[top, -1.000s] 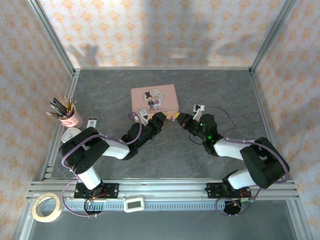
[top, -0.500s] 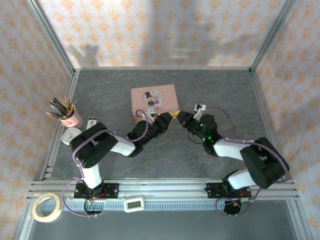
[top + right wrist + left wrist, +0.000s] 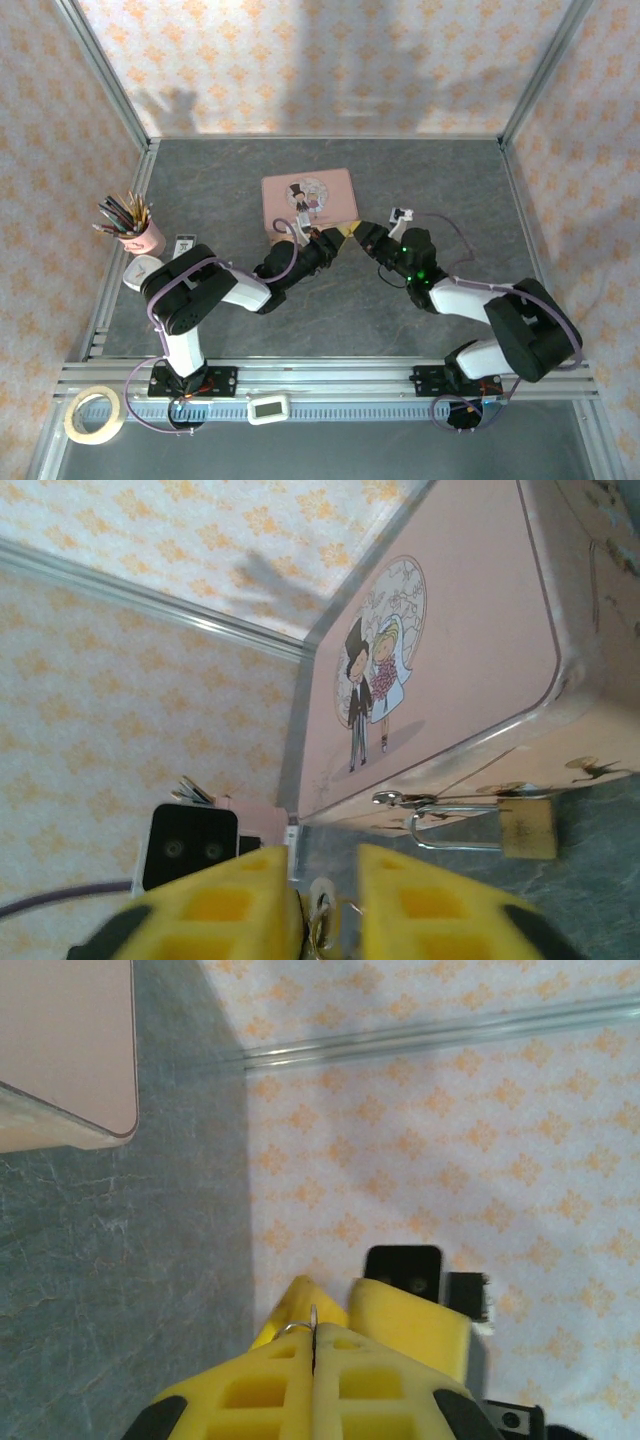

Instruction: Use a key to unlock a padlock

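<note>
A tiny brass padlock (image 3: 527,828) hangs by its thin silvery shackle (image 3: 450,822) from the hasp of the pink picture tin (image 3: 450,660), its body hanging down in front of the tin. The two grippers meet tip to tip just off the tin's (image 3: 308,197) front right corner. My left gripper (image 3: 315,1338) is shut on a small silvery key (image 3: 313,1317) with a wire ring. My right gripper (image 3: 325,860) stands open, its yellow fingers (image 3: 410,1315) either side of that key (image 3: 322,908). The padlock hangs a short way beyond the right fingers, apart from them. In the top view the left gripper (image 3: 329,241) faces the right gripper (image 3: 362,236).
A pink cup of pencils (image 3: 140,232) and a small card (image 3: 186,243) stand at the left. A tape roll (image 3: 95,415) and a white device (image 3: 268,408) lie by the front rail. Patterned walls and metal frame posts close in the table.
The left arm has pushed its gripper a little to the right, closing on the right gripper. The right gripper has stayed where it was.
</note>
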Tool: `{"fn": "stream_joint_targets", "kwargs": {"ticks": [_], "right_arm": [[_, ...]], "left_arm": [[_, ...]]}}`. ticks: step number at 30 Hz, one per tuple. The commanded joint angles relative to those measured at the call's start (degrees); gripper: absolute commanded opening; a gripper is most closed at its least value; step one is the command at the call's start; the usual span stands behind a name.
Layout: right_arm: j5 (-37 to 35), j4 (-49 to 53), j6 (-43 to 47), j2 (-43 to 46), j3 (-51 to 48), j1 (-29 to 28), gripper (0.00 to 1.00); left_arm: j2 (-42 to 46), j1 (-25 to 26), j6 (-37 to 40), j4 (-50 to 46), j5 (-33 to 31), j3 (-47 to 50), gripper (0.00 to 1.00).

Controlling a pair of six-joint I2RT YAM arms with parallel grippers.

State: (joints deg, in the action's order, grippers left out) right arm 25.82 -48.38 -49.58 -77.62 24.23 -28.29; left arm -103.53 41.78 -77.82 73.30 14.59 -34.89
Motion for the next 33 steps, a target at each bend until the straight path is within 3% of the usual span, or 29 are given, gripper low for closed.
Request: {"fn": "stream_joint_targets", "kwargs": {"ticks": [1,6,11,19,25,33], "right_arm": [[5.0,6.3,9.8,4.7,1.8,3.8,0.28],[19.2,14.9,20.8,6.8,4.6,9.3,0.28],[30.5,20.5,27.6,5.7,7.5,10.6,0.3],[35.9,24.6,32.4,6.4,8.6,11.6,0.32],[36.3,26.8,34.8,7.2,8.2,11.9,0.31],[39.8,21.4,32.4,6.4,6.7,11.9,0.26]], "left_arm": [[2.5,-3.6,5.3,-3.8,8.3,-1.4,0.0],[3.3,-8.0,13.9,-14.5,24.0,-6.5,0.0],[5.4,-9.2,27.8,-31.1,34.6,-13.0,0.0],[10.5,-10.1,47.0,-51.6,37.2,-17.6,0.0],[12.2,-10.4,50.8,-54.6,40.2,-18.0,0.0],[12.4,-10.4,50.7,-53.3,44.6,-18.4,0.0]]}}
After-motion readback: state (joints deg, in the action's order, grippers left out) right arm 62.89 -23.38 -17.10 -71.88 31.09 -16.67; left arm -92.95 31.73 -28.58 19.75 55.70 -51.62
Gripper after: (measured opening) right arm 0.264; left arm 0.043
